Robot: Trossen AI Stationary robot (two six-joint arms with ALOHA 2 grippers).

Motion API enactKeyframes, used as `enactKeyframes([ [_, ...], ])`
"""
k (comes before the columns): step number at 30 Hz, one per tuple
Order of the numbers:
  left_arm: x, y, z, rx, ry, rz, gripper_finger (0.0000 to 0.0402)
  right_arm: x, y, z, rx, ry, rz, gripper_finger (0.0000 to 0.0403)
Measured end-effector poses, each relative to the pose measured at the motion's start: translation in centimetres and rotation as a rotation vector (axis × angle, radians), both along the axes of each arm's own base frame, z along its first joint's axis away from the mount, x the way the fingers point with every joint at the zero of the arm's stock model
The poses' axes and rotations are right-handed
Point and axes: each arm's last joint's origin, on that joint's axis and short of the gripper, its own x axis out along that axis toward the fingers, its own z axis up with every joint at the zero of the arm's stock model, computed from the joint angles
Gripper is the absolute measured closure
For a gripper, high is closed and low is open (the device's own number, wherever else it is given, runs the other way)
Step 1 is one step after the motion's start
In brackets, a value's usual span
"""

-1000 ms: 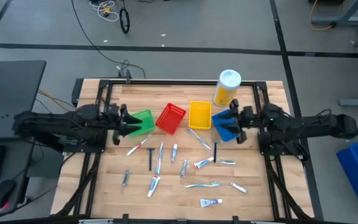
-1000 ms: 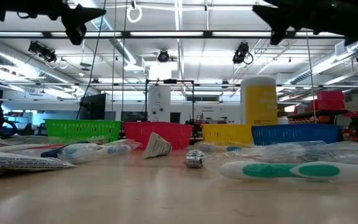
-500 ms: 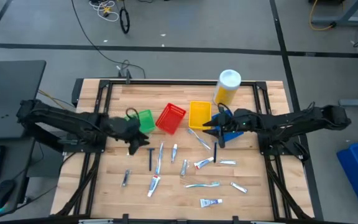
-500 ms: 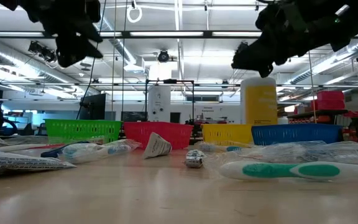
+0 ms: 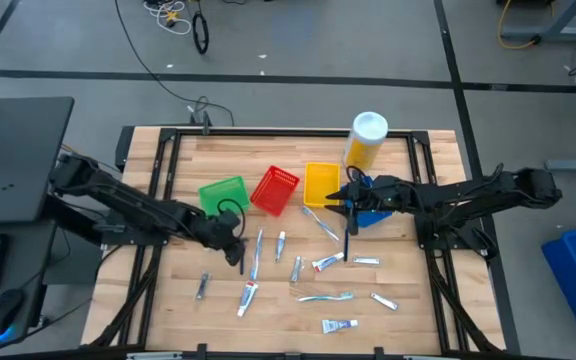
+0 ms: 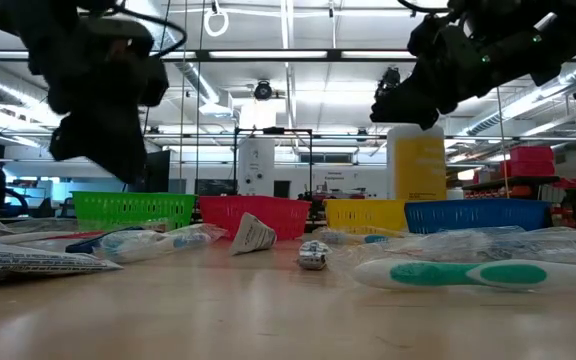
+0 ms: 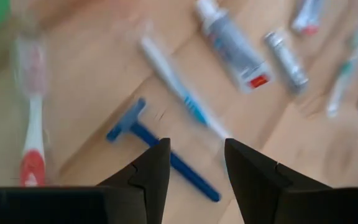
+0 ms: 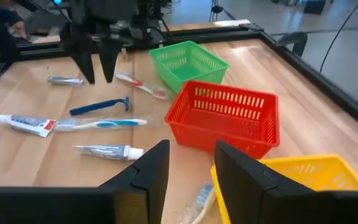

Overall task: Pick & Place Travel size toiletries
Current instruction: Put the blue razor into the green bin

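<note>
The left gripper hovers with fingers spread and empty just above the blue razor, which lies flat on the worktop: the reach-to-pick step. Next: descend, straddle the handle, close. The right gripper (fingers parted, empty) waits above the yellow bin.

Bright overhead striplights; left wrist view motion-blurred.

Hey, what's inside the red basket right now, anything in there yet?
The red basket looks empty: the right wrist view shows only bare mesh walls and floor. Its near wall hides a strip of the floor, so a small item lying there cannot be ruled out.
</note>
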Motion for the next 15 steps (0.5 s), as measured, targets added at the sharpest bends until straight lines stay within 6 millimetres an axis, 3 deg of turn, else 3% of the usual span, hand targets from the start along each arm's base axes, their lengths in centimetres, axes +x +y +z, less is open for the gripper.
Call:
enactKeyframes([
  [8, 0.6, -0.8, -2.8, -0.046, 0.122, 0.07, 0.0239, 0.1, -0.1, 0.4, -0.093, -0.035, 0.025, 0.0277],
  [15, 1.3, -0.8, -3.7, -0.014, 0.098, 0.11, 0.0239, 0.2, -0.2, 0.6, -0.094, -0.052, 0.022, 0.027],
])
